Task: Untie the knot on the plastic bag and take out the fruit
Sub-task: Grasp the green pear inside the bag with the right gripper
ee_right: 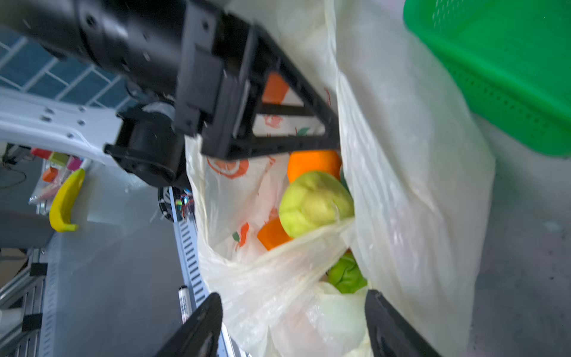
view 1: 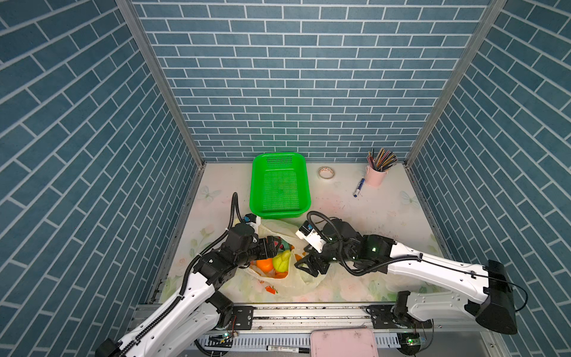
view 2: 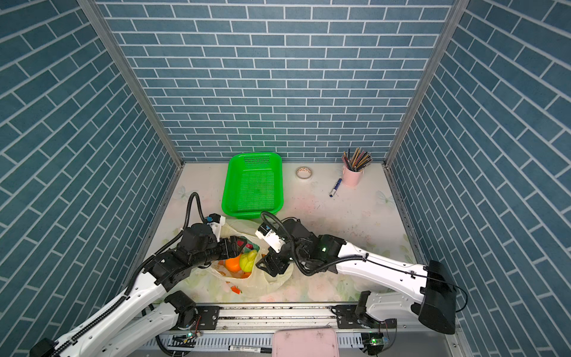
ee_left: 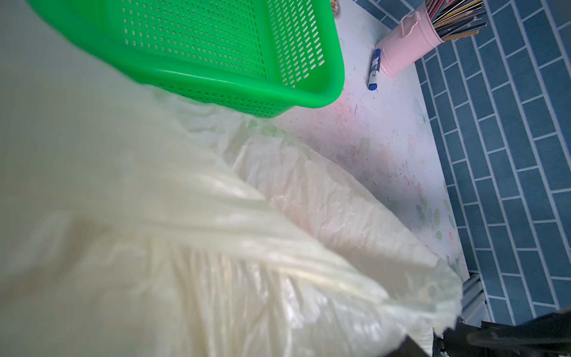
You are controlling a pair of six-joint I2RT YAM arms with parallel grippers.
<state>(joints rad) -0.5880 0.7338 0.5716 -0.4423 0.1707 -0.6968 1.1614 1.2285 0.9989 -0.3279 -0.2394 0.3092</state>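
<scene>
Plastic bag lies on desk just before green basket, mouth agape (knot looks undone), fruit inside. L gripper: jaws spread within the mouth, prob. propping it. R gripper: jaws spread astride a loose fold, gripping nothing.

The plastic bag is thin translucent film, pale yellow, crinkled, and glossy where light catches its folds. Inside it, the yellow-green fruit has a matt, faintly dimpled skin. The orange beside it looks smooth with a slight sheen. The green basket is rigid moulded plastic, perforated, with a smooth shiny rim. The surface wears a pale floral printed covering, matt and flecked with dark scuffs. The pink cup at its far right corner looks like painted metal. The right tool has matt black plastic fingers. The rail along the near edge is bare metal.
</scene>
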